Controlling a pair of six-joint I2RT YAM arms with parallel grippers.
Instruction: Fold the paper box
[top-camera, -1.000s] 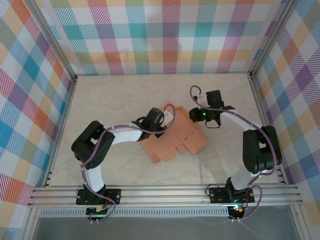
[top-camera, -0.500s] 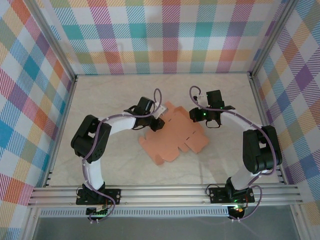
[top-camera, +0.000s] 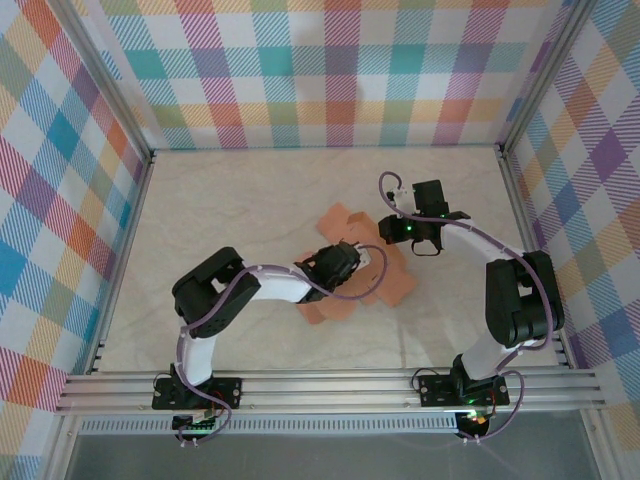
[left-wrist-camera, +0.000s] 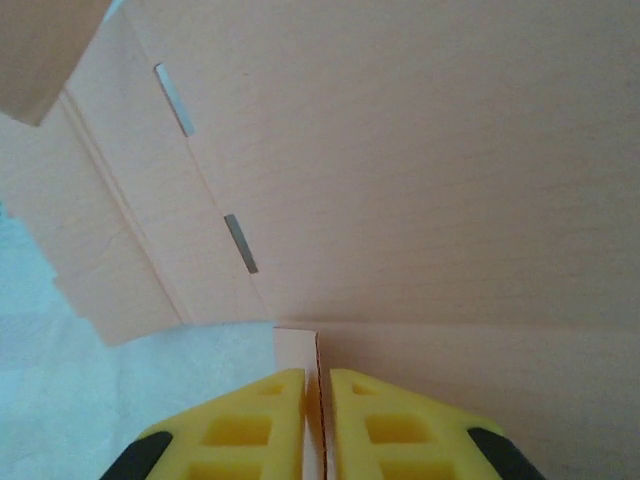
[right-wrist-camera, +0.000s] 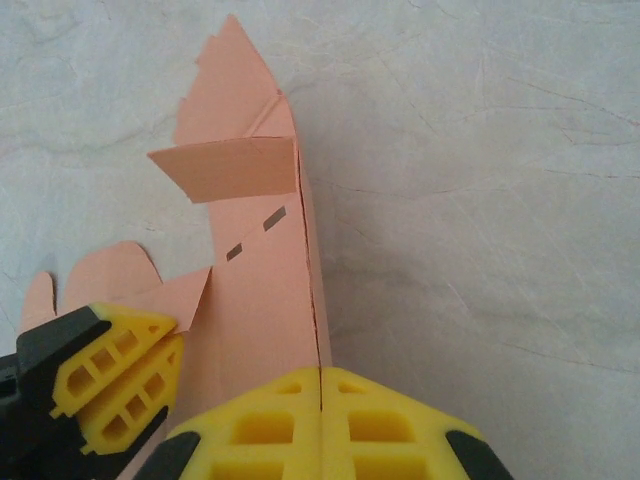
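Paper box (top-camera: 398, 283) card lies part-folded on the tabletop (top-camera: 230, 200), with only the right arm gripping it. The right pincer (right-wrist-camera: 320, 372) has its yellow fingers (right-wrist-camera: 390, 420) pressed tight together. The thin edge of a raised panel runs straight into the seam between them, so it is clamped on the card. That panel stands on its edge ahead of the right pincer. A small flap (right-wrist-camera: 235, 168) bends off to the left farther along, and two short slots (right-wrist-camera: 272, 219) are cut in the panel. Rounded tabs (right-wrist-camera: 115, 270) lie flat just to the left of it.

The left pincer (left-wrist-camera: 318, 375) has its fingers almost together, with only a slit between them. An edge of card shows in that slit. Ahead of the left pincer a broad panel slopes away, with a crease and two narrow slots beside it.

From where I stand, the paper box is thin, matt salmon-orange card, smooth with a faint grain, with straight scored folds. Both pairs of fingers are yellow moulded plastic with open ribbed pockets, on black mounts. The tabletop is pale, marbled and flat.
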